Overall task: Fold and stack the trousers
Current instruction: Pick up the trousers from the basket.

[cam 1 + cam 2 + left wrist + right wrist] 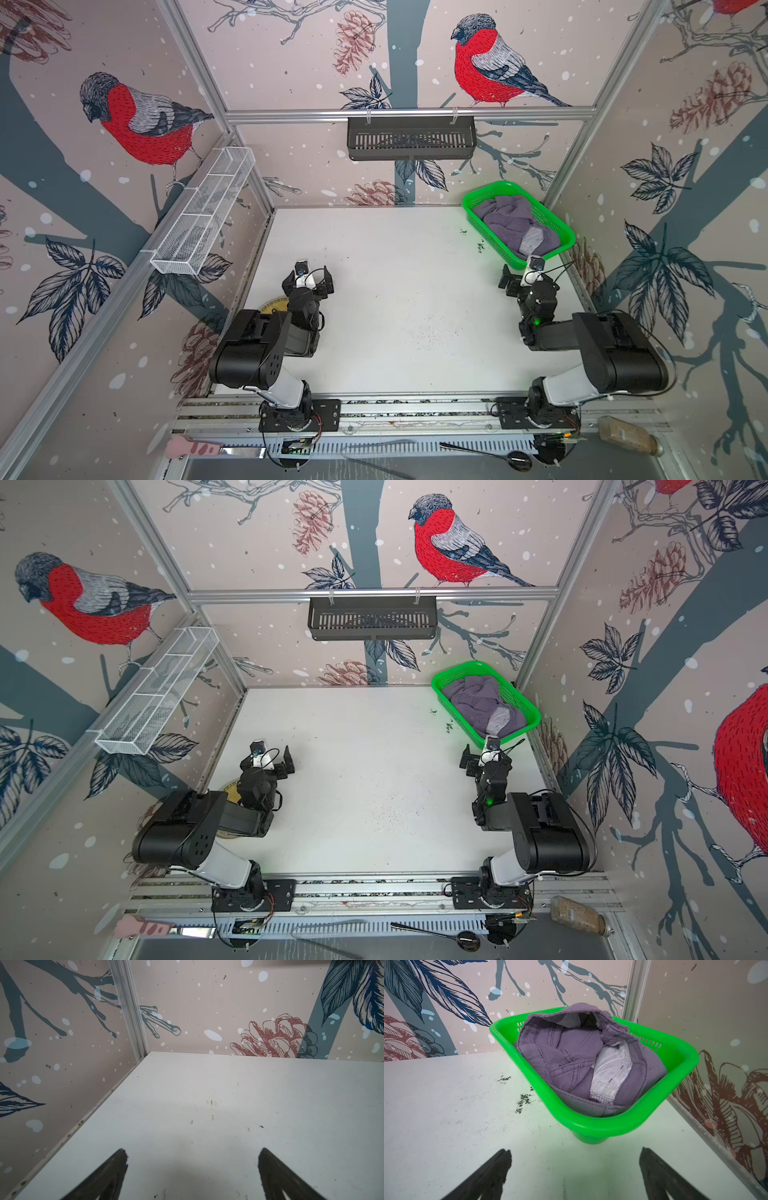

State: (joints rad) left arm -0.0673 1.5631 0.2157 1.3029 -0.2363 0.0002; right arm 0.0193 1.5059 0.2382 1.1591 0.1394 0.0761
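Item 1: I count one pr dusty purple-grey cloth trousers, crumpled in one bright green slotted plastic basket at the far right corner of the white table. Seam stitching shows in the right wrist view only; both top views give just a heap. Item 2: my two hands, left hand and right hand. Both are spread wide and empty, the right one nr the basket.

Purple-grey trousers – pale lining, darker stitching – in a bright green basket. White table. Walls carry red-breasted birds
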